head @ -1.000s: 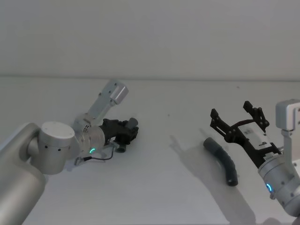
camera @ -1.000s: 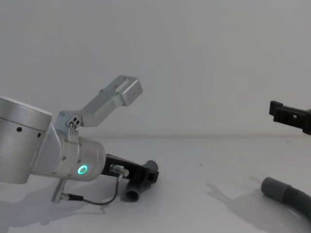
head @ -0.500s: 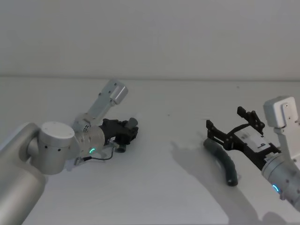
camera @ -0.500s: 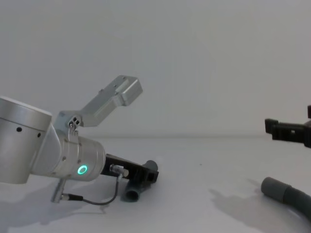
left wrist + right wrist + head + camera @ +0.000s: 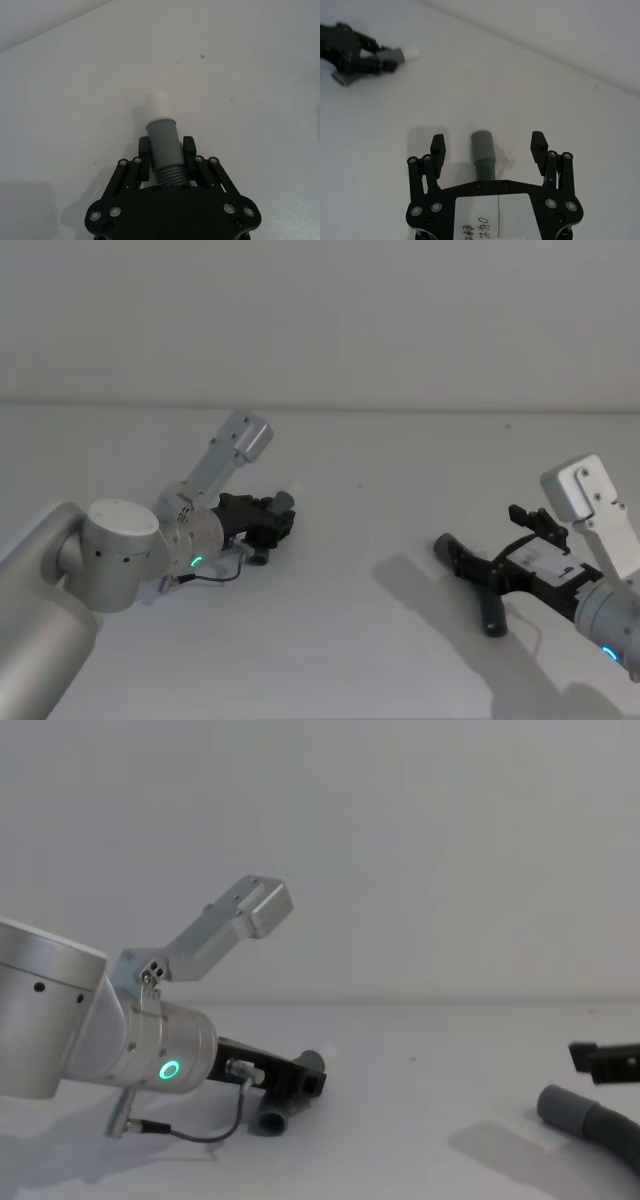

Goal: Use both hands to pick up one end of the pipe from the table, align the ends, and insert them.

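Over on the left of the head view, a little below the middle, the left gripper [image 5: 272, 522] is clamped on the short pipe piece [image 5: 161, 131]. In the left wrist view its two fingers [image 5: 145, 147] press on either side of the grey sleeve. Ribs show just behind the grip, and a white tip [image 5: 159, 104] sticks out in front. In the chest view, low and left of centre, this piece [image 5: 290, 1095] is tilted, with its lower end down at the table [image 5: 350, 640].

At the lower right of the head view the right gripper [image 5: 492, 540] sits low over the dark hose [image 5: 492, 612], which lies flat on the table. The right wrist view shows the jaws spread wide. The smooth round end of the hose [image 5: 483, 147] lies between the fingers [image 5: 438, 144], with clear space on both sides, so nothing is gripped. In the chest view's lower right corner, one black finger [image 5: 605, 1062] hangs just above the hose's lighter end [image 5: 562, 1107]. The two pipe pieces lie well apart.
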